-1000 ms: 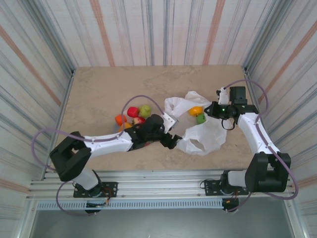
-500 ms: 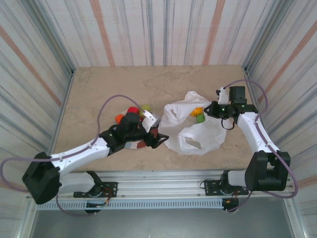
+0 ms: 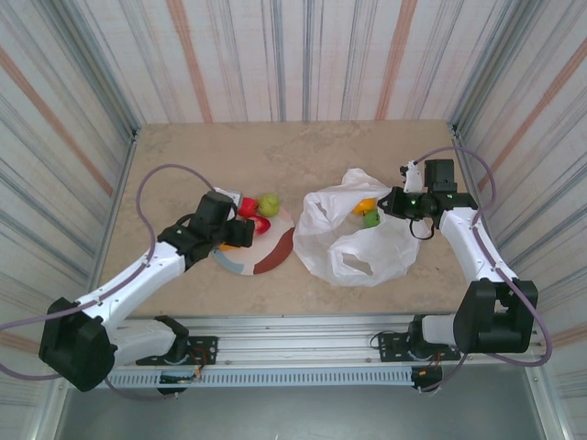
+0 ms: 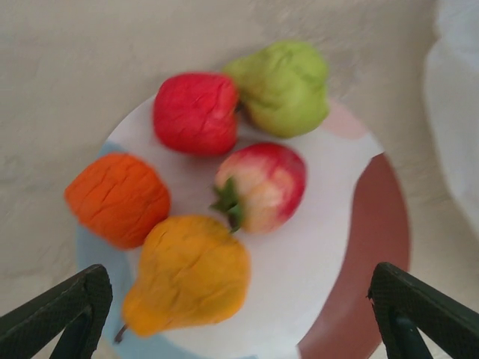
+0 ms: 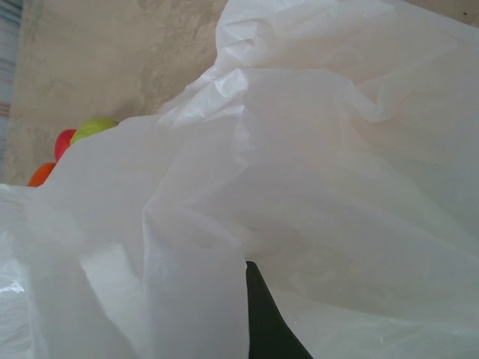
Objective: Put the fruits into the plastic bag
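Fruit count, by my reckoning, two of seven: a yellow-orange fruit [image 3: 364, 205] and a green fruit [image 3: 371, 219] lie inside the bag [image 3: 367, 261], its rim pinched in my closed right fingers [image 5: 262, 321]. Five fruits [image 4: 258, 187] wait on the plate [image 4: 374, 224] just beside the bag on the surface [image 3: 183, 165], with my left fingers [image 4: 67, 307] spread wide and empty above them.
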Controlling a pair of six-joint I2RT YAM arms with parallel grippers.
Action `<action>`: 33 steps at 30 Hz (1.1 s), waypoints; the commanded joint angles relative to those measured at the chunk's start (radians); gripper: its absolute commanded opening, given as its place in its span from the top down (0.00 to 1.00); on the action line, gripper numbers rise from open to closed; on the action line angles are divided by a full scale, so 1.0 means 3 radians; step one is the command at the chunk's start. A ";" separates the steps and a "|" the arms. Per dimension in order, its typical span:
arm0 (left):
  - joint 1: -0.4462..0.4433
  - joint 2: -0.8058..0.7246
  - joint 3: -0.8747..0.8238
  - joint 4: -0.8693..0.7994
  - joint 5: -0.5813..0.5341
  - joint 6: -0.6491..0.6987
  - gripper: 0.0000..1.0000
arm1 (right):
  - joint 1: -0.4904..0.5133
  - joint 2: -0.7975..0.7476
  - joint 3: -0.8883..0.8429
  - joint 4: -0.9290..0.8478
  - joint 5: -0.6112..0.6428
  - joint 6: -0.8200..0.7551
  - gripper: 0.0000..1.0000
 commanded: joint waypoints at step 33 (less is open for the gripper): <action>-0.0392 0.0770 -0.0038 0.0018 0.0009 -0.0188 0.05 | 0.0005 0.0185 -0.0008 0.0097 -0.0085 0.0032 1.00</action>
